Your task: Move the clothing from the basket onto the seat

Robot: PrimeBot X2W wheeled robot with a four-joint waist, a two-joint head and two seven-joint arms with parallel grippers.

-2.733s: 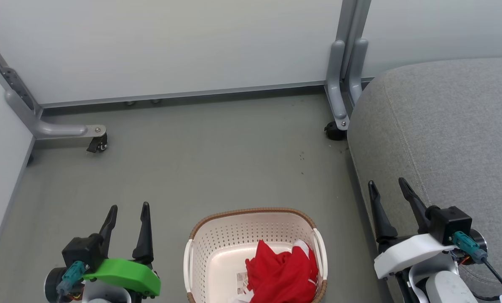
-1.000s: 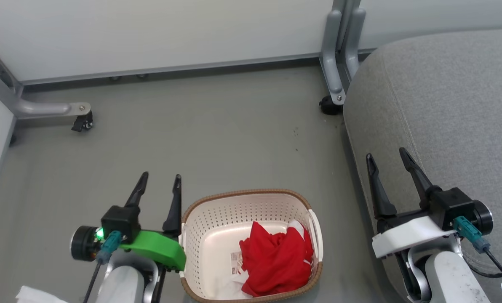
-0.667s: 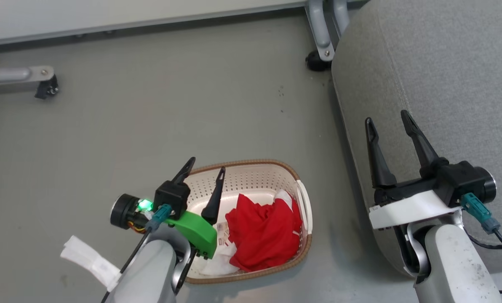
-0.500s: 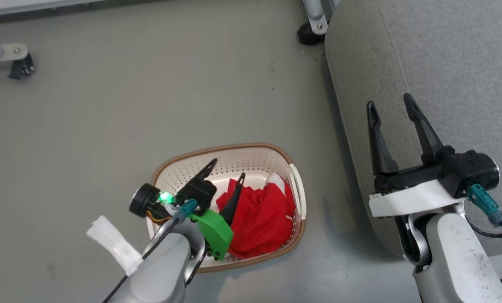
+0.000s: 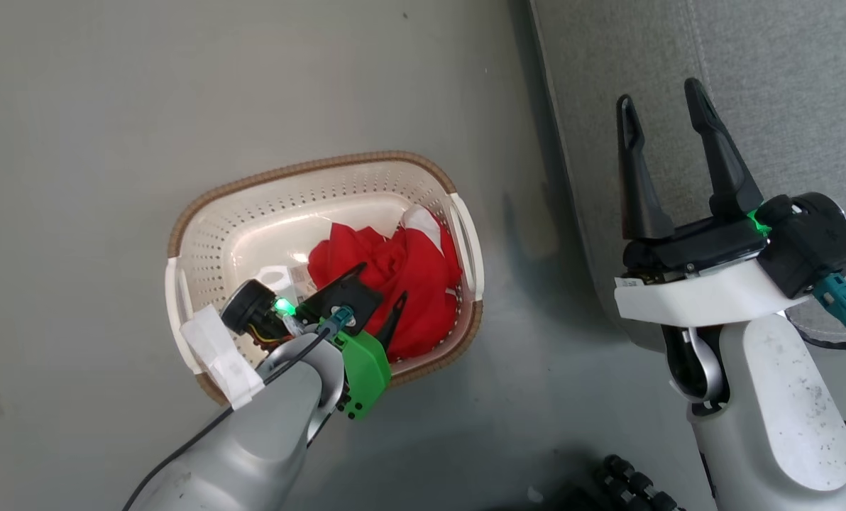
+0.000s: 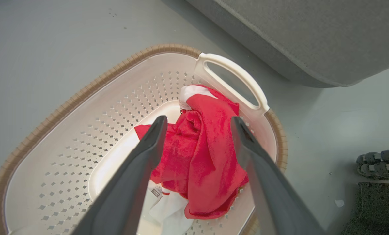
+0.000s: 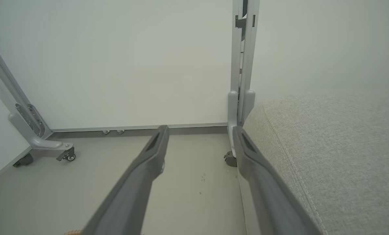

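Left claw (image 5: 382,281): released, fingers spread wide, gripping nothing. It hangs above the basket (image 5: 253,181), tips over the red heap. Contact with the fabric: none yet.
Clothing (image 5: 394,262): crumpled red fabric with a white band at the far end and a white piece under the near edge. It lies on the basket's bottom, bunched toward one white handle (image 5: 465,238).
Basket: cream, perforated, brown woven-look rim. It stands on the grey floor (image 5: 111,106) near the seat (image 5: 749,57).
Right claw (image 5: 658,92): released, fingers apart, empty, raised at the seat's edge.
Seat: grey woven cushion with a stitched seam.
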